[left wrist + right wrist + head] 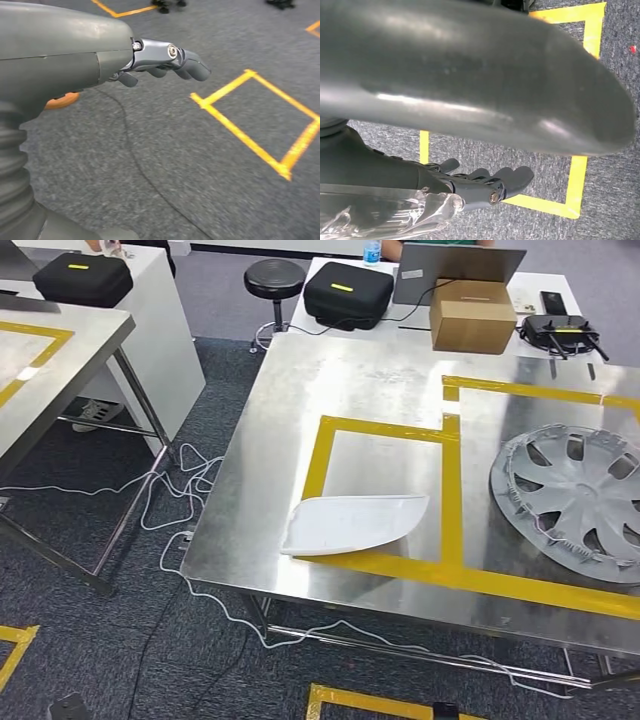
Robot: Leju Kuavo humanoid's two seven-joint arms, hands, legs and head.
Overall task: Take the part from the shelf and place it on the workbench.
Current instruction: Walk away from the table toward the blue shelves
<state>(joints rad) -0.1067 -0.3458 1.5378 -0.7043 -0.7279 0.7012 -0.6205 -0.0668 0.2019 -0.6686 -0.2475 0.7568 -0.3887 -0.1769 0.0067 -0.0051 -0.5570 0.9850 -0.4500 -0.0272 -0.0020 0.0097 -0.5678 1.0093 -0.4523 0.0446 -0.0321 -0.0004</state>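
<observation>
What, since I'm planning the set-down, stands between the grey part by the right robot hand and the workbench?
Nothing visible bars the approach, but the workbench is partly taken: a white panel lies in the left taped square and a hubcap in the right one.

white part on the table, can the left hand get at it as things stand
Probably not yet. The left hand hangs over the carpet, holding nothing, well short of the table. The white part lies uncovered near the table's front edge.
</observation>
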